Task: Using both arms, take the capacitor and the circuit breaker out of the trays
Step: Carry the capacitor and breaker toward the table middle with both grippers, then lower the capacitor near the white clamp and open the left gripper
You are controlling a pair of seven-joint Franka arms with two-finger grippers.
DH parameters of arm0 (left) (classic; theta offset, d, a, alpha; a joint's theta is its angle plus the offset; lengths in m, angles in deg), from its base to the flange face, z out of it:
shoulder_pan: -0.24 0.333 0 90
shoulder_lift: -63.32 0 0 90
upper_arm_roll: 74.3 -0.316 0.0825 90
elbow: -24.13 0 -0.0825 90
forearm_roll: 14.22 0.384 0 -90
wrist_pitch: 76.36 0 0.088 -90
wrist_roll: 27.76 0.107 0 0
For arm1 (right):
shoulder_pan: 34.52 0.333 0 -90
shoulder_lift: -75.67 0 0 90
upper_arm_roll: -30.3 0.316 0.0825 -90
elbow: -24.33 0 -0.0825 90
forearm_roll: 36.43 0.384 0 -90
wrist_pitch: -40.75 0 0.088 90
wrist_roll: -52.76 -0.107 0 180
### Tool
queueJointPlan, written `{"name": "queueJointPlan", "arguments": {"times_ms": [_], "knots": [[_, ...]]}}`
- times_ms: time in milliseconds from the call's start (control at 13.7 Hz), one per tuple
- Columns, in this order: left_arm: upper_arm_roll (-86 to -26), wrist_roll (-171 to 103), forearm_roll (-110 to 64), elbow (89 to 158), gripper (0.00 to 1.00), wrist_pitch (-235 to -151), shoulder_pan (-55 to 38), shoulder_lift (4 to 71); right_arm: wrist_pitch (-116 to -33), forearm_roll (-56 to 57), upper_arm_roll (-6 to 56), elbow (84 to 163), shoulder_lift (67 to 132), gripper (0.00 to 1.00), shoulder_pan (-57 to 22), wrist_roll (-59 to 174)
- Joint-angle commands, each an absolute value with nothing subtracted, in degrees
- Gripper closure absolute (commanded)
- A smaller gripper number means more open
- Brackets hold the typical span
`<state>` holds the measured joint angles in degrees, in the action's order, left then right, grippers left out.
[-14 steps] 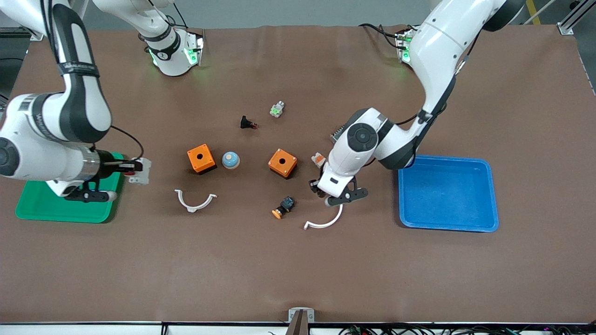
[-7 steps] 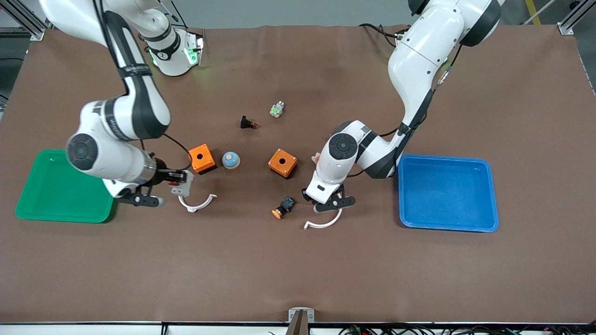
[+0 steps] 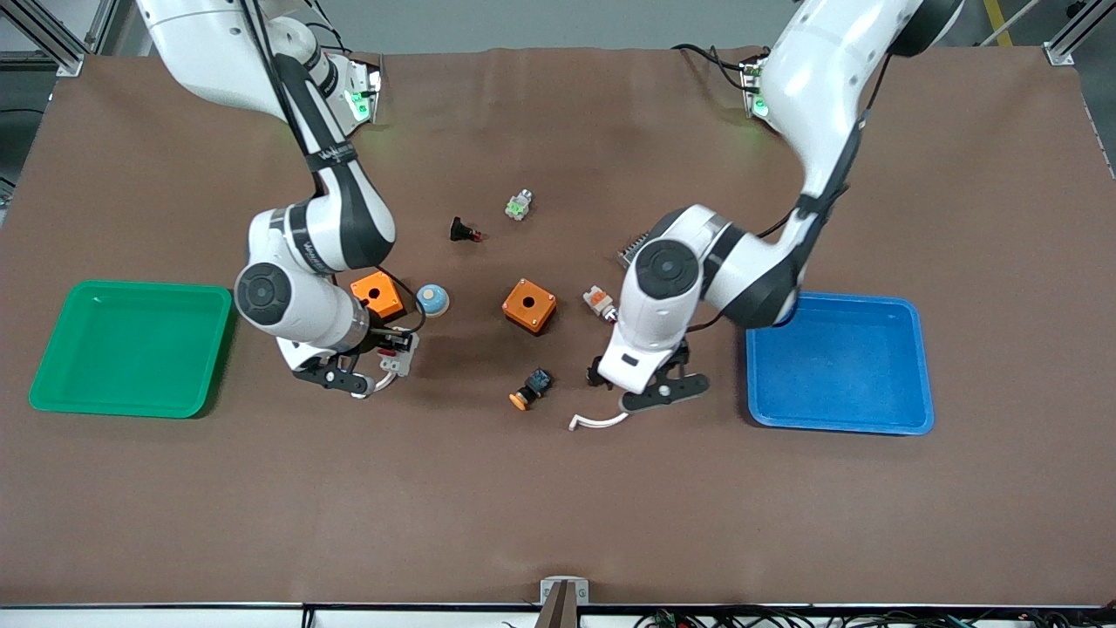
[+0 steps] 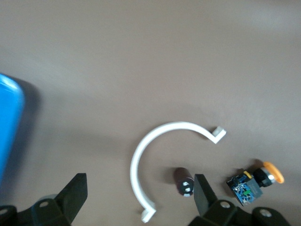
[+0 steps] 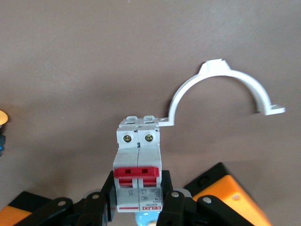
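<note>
Now: right gripper (image 3: 394,347) clenched on breaker (image 5: 138,169), over white clamp (image 5: 225,89); left gripper (image 3: 635,384) released above worktop (image 3: 558,506), capacitor (image 4: 184,181) lying beneath between its fingers

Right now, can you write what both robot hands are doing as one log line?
left gripper: open over small black cylinder capacitor on table | right gripper: shut on light-grey breaker with red levers, over white curved clip
</note>
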<state>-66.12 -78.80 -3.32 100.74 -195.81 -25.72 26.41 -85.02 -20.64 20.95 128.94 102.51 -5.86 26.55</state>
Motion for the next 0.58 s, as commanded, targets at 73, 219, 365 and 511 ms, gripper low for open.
{"name": "queueJointPlan", "arguments": {"times_ms": [73, 219, 365, 511], "knots": [[-65.95, -74.01, -2.09, 102.97, 0.0, -186.34, -20.16, 37.2, -86.16, -19.03, 20.28, 127.96, 104.66, 0.81, -3.15, 21.05], [-65.78, -65.52, -2.09, 102.88, 0.0, -180.81, -15.79, 41.86, -87.3, -19.03, 20.28, 127.96, 105.54, 0.81, -2.18, 19.71], [-65.69, -52.95, -2.79, 102.79, 0.0, -176.49, -12.08, 45.38, -87.48, -19.12, 20.28, 127.52, 106.69, 0.8, -1.56, 20.32], [-65.69, -46.68, -3.23, 102.79, 0.0, -173.06, -9.01, 48.63, -88.0, -19.2, 20.28, 127.17, 107.66, 0.8, 0.1, 20.5]]}}
